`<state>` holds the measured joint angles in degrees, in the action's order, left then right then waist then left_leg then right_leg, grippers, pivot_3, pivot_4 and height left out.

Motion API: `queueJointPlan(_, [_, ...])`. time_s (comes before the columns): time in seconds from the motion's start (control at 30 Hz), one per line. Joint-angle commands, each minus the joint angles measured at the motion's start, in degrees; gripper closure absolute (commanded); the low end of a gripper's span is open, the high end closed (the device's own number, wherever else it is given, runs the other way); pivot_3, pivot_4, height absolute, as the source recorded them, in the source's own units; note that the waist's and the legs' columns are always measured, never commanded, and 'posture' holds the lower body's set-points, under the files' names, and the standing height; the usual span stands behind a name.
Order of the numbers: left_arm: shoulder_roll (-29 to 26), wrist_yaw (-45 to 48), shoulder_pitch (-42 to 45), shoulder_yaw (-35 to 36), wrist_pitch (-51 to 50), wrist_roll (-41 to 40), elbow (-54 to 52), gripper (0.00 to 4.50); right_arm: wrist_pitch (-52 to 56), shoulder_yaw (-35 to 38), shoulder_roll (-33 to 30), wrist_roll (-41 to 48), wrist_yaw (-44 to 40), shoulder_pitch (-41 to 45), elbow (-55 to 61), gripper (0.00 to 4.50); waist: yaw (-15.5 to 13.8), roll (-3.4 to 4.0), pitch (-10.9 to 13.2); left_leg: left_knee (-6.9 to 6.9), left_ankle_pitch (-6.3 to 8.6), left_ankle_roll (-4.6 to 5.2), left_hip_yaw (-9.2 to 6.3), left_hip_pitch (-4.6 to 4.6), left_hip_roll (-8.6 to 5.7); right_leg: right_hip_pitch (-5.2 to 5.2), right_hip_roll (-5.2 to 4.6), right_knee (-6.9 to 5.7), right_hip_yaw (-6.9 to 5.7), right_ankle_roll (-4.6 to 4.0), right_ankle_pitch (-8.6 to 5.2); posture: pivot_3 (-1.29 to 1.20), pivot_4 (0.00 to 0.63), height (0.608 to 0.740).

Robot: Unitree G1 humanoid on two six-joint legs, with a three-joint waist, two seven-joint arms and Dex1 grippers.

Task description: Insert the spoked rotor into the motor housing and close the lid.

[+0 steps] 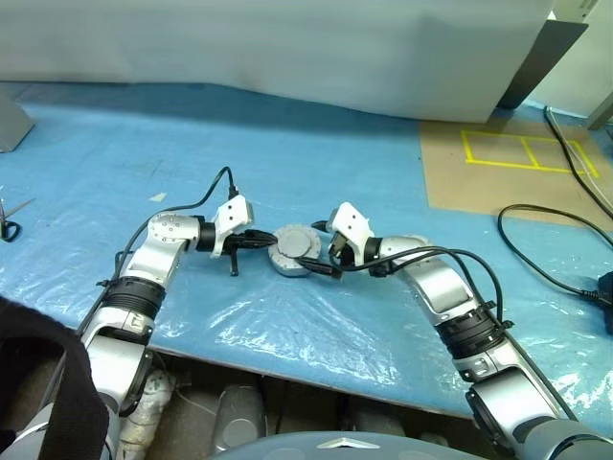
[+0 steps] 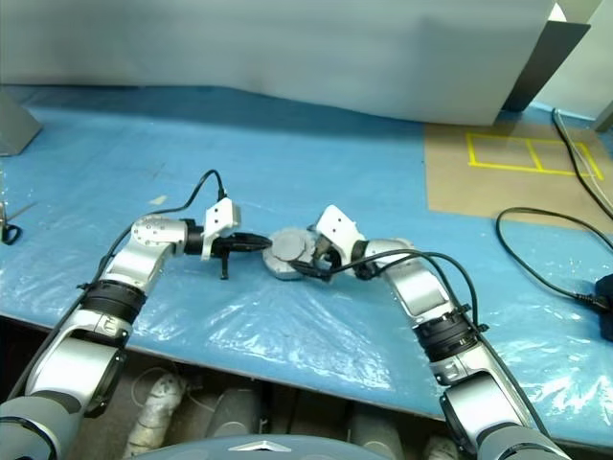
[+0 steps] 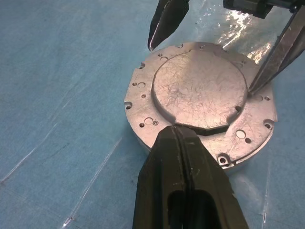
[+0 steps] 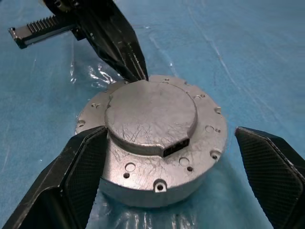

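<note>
Two pincers met at the motor housing (image 1: 295, 251), which sat on the blue plastic-covered counter (image 1: 316, 163) with its lid (image 4: 150, 116) closed, grey face up; the left pincer (image 3: 177, 138) was shut, tips resting at the lid's raised edge; the right pincer (image 4: 167, 162) gaped wide around the housing.

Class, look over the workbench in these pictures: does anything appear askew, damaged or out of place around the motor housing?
Nothing stands out. The lid sits flat and closed on the motor housing, showing only surface scratches. The left gripper is shut at its rim; the right gripper stands open around it.
</note>
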<state>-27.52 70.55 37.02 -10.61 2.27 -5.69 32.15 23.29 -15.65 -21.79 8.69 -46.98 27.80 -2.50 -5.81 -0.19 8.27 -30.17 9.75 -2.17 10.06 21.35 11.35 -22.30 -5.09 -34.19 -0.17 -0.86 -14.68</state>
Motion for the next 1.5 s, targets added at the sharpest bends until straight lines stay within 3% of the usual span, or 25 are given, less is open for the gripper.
queueJointPlan(0.03, [-0.10, 0.11, -1.34, -2.05, -0.88, 2.32, 2.17, 4.50, 2.73, 5.68, 0.75, 6.00, -0.48, 1.40, 5.19, 0.01, 0.03, 0.00, 0.00, 0.00, 0.00, 0.00, 0.00, 0.02, 0.00, -0.01, 0.00, 0.00, 0.00, 0.00, 0.00, 0.00, 0.150, 0.740])
queueJointPlan(0.23, [-0.39, 0.29, -1.01, -1.96, -0.71, 2.56, 2.90, 4.50, 17.07, 12.80, 1.14, 16.33, 0.48, 0.12, 7.64, 0.01, -0.04, 0.00, 0.00, 0.00, 0.00, 0.00, 0.00, 0.04, 0.01, 0.00, 0.01, -0.01, -0.07, 0.18, 0.12, 0.00, 0.150, 0.740])
queueJointPlan(0.4, [-0.53, 0.42, -0.98, -2.04, -0.43, 2.56, 3.16, 4.50, 37.84, 20.39, 1.63, 26.40, 3.40, -0.69, 1.29, 0.01, -0.21, 0.01, 0.01, -0.02, -0.01, 0.00, -0.02, 0.04, 0.01, 0.03, 0.00, -0.02, -0.12, 0.02, 0.03, 0.00, 0.150, 0.740])
queueJointPlan(0.5, [-0.57, 0.54, -0.96, -2.08, -0.31, 2.58, 3.35, 4.50, 43.66, 21.36, 2.71, 28.64, 4.85, -1.62, -0.03, 0.01, -0.27, 0.02, 0.01, -0.02, -0.01, 0.00, -0.02, 0.05, 0.02, 0.02, 0.00, -0.02, -0.15, -0.03, 0.01, 0.00, 0.150, 0.740])
queueJointPlan(0.8, [-0.43, 0.46, -0.28, -2.17, 0.15, 2.83, 4.33, 4.50, 45.56, 24.94, 12.73, 31.66, 11.82, 0.83, -2.16, 0.01, -0.31, 0.08, 0.04, -0.15, -0.01, -0.01, -0.02, 0.07, 0.12, -0.13, -0.02, -0.50, -0.30, -0.26, -0.13, 0.00, 0.150, 0.740])
queueJointPlan(1.0, [-0.68, 0.34, -0.54, -2.22, 0.68, 3.14, 4.86, 4.50, 41.67, 22.26, 13.82, 28.19, 13.89, -0.19, -4.75, 0.01, -0.17, 0.08, 0.04, -0.14, -0.02, -0.02, -0.02, 0.08, 0.13, -0.13, -0.02, -0.49, -0.34, -0.07, -0.03, 0.00, 0.150, 0.740])
queueJointPlan(1.1, [-0.85, 0.42, -0.70, -2.14, 0.54, 3.05, 4.56, 4.50, 40.21, 22.25, 13.83, 27.83, 14.09, -0.51, -5.17, 0.61, -0.19, 0.08, 0.04, -0.14, -0.02, -0.02, -0.02, 0.09, 0.12, -0.13, -0.02, -0.49, -0.35, -0.07, -0.03, 0.00, 0.150, 0.740])
queueJointPlan(1.23, [-0.91, 0.44, -0.79, -2.13, 0.38, 3.01, 4.40, 4.50, 40.29, 22.84, 13.88, 28.99, 13.75, -0.88, -4.58, 1.87, -0.31, 0.11, 0.03, -0.14, -0.01, -0.02, -0.03, 0.08, 0.12, -0.10, -0.03, -0.48, -0.36, -0.06, -0.03, 0.00, 0.150, 0.740])
queueJointPlan(1.5, [-0.76, 0.86, -0.39, -1.14, -0.25, 1.71, 4.06, 4.50, 40.44, 22.75, 13.95, 29.81, 13.97, -1.04, -4.14, 2.04, -0.40, 0.12, 0.03, -0.20, -0.02, -0.02, -0.03, 0.06, 0.12, -0.06, -0.06, -0.50, -0.36, -0.25, -0.14, 0.00, 0.150, 0.740])
